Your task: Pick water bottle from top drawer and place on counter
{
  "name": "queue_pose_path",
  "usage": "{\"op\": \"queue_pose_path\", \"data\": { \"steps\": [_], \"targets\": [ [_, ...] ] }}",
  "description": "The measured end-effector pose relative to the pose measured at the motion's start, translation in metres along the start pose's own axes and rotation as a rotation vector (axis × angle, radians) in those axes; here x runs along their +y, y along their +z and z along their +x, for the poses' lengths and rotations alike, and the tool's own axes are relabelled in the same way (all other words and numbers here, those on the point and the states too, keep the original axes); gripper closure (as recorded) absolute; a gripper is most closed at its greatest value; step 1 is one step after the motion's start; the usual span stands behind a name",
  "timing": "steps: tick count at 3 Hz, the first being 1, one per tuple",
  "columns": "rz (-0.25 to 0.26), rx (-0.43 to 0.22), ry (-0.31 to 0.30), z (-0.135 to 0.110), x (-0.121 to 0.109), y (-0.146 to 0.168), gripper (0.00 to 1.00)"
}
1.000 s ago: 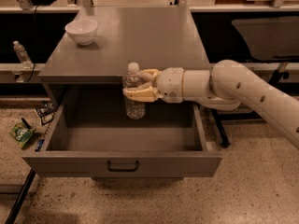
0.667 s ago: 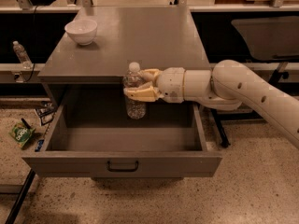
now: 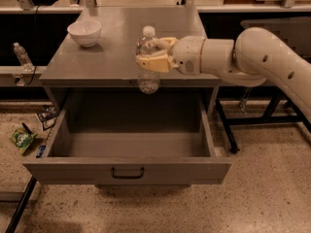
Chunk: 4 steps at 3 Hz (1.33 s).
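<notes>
The water bottle point(image 3: 146, 76), clear and ribbed with a white cap, hangs upright in the air at the front edge of the grey counter point(image 3: 112, 57), its base just below the counter's surface. My gripper point(image 3: 154, 55) reaches in from the right and is shut on the bottle's upper half. The top drawer point(image 3: 127, 171) stands pulled wide open below, with a dark loop handle on its front; its inside shows nothing in it.
A white bowl point(image 3: 84, 32) sits on the counter's back left. A smaller clear bottle point(image 3: 21, 55) stands on a shelf to the left. A green packet point(image 3: 21, 141) lies on the floor at left. A long workbench with metal posts point(image 3: 146, 6) runs behind.
My gripper has lifted the water bottle from drawer height up to the level of the counter's front edge.
</notes>
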State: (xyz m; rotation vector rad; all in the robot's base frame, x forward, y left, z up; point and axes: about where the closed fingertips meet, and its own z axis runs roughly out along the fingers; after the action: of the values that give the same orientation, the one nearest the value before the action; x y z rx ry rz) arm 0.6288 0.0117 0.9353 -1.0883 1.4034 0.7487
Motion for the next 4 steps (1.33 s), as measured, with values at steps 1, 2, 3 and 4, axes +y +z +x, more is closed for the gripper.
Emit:
{"op": "queue_pose_path", "data": {
  "steps": [1, 2, 3, 4],
  "targets": [
    [0.056, 0.014, 0.041, -0.037, -0.033, -0.017, 1.0],
    [0.115, 0.024, 0.052, -0.045, -0.078, -0.019, 1.0],
    [0.206, 0.026, 0.063, -0.037, -0.152, -0.002, 1.0],
    [0.243, 0.02, 0.074, -0.03, -0.188, 0.01, 1.0]
  ]
}}
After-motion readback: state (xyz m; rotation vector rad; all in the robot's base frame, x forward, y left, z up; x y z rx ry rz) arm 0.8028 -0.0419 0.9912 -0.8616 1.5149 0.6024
